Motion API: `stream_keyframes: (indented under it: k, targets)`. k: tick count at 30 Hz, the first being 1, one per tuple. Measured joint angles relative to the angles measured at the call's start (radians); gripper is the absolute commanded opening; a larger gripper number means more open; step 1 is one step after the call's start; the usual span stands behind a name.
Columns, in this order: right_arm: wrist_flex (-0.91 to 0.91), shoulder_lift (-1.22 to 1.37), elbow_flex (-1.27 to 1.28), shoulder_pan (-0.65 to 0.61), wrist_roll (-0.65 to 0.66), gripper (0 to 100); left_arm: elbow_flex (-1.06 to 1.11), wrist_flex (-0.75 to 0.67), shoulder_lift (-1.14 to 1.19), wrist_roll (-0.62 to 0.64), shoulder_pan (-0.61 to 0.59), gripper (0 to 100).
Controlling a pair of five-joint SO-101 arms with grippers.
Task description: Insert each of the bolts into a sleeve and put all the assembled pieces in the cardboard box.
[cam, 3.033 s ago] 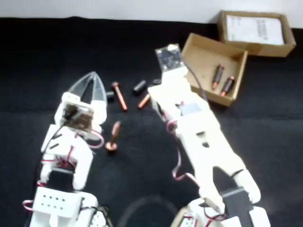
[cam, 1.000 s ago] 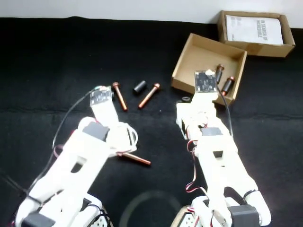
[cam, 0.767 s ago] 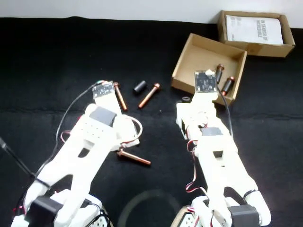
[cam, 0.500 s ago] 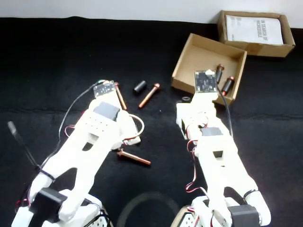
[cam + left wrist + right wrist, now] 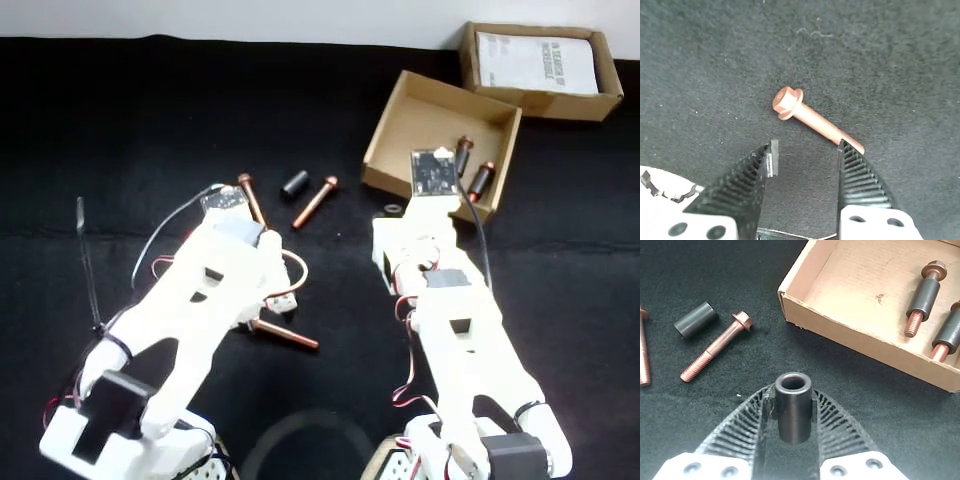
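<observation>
Bolts first: up high, three bare ones lie on the black cloth (image 5: 120, 120) left of the cardboard box (image 5: 425, 120). The lone bolt (image 5: 285, 335) is beside the top of the left arm. The half-hidden bolt (image 5: 248, 196) pokes out from under the left arm (image 5: 210, 290). The slanted bolt (image 5: 315, 202) lies nearer the box, with the loose sleeve (image 5: 295, 183) just beside it.

The left wrist view gives the bit the arm covers: left gripper (image 5: 806, 148) pointing down, fingers (image 5: 747, 175) spread wide, and the half-hidden bolt (image 5: 815, 122) lying flat just beyond them, its threaded end at one fingertip.

The right arm (image 5: 455, 310) stretches straight at the box, wrist by its near wall. Its wrist view has the right gripper (image 5: 793, 401) pinching a dark sleeve (image 5: 793, 415) upright, bore up, just short of that wall. Two assembled pieces (image 5: 461, 155) lie side by side in the box's right end.
</observation>
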Motion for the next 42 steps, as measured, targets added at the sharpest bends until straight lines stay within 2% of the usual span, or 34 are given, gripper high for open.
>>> stream_keyframes:
  k: [7, 17, 19, 22, 31, 35, 42]
  targets:
    - [0.000, 0.000, 0.000, 0.000, 0.000, 0.8, -0.008, -0.006, 0.133, 0.000, 0.000, 19]
    - [0.034, 0.000, 0.000, 0.000, 0.000, 0.8, -0.046, -0.126, 0.261, 0.038, 0.034, 19]
    - [0.069, 0.000, -0.003, 0.000, 0.000, 0.8, -0.063, -0.126, 0.272, 0.038, 0.037, 16]
    - [0.087, 0.000, -0.012, 0.009, 0.000, 0.8, -0.071, -0.130, 0.273, 0.038, 0.038, 1]
    - [0.091, -0.002, -0.043, 0.063, 0.000, 0.8, -0.078, -0.143, 0.276, 0.037, 0.046, 1]
    - [0.091, -0.003, -0.043, 0.063, 0.000, 0.8, -0.107, -0.126, 0.278, -0.063, 0.046, 1]
    - [0.091, -0.003, -0.043, 0.037, -0.077, 0.8, -0.330, 0.046, 0.278, -0.285, 0.038, 1]
